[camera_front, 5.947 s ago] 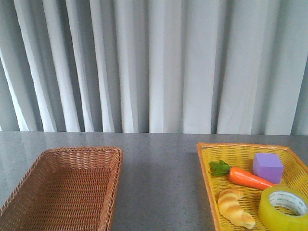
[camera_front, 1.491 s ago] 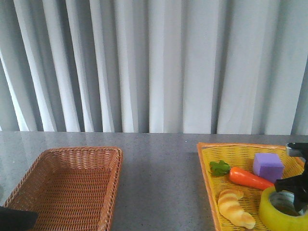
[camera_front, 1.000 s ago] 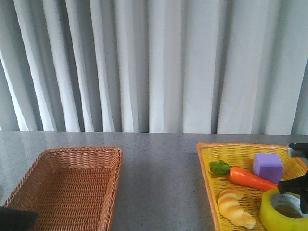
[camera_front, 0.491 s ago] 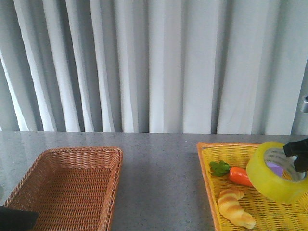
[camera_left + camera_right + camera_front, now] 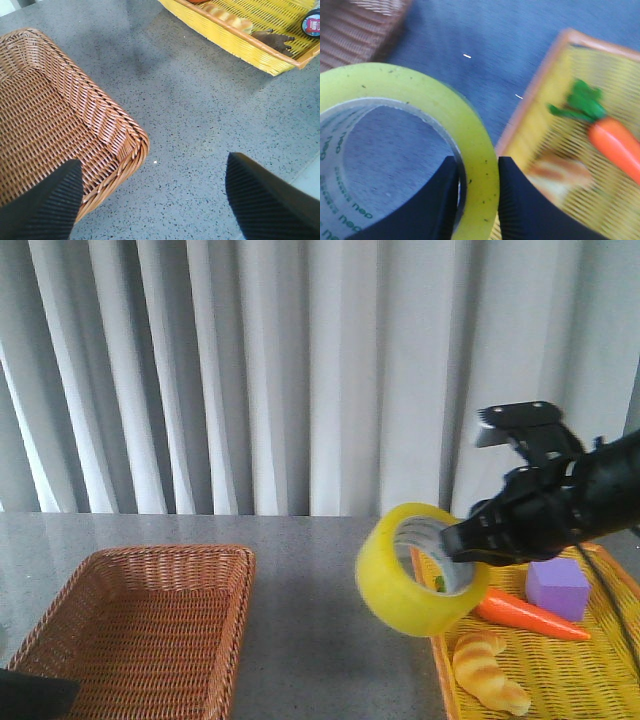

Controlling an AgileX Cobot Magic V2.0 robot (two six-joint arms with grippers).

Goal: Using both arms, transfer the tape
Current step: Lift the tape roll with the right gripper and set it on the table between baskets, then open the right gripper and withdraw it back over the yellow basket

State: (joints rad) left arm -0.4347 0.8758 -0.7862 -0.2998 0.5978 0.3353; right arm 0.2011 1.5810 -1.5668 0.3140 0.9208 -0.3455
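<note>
The right pincer (image 5: 472, 200) grips the wall of the tape (image 5: 415, 570), held in the air over the surface between the yellow tray (image 5: 560, 680) and brown basket (image 5: 140, 630), while the left pincer (image 5: 150, 195), jaws spread, seemingly waits low for the handover.

Right hand (image 5: 462, 543) clamped, left hand (image 5: 150, 195) agape

tape (image 5: 412, 585): 1 roll
baskets: 2 – brown (image 5: 140, 625), yellow (image 5: 590, 660)
carrot (image 5: 530, 617): 1
bread (image 5: 487, 672): 1
purple block (image 5: 556, 588): 1
grippers: 2 – right (image 5: 462, 540), left (image 5: 150, 200)
</note>
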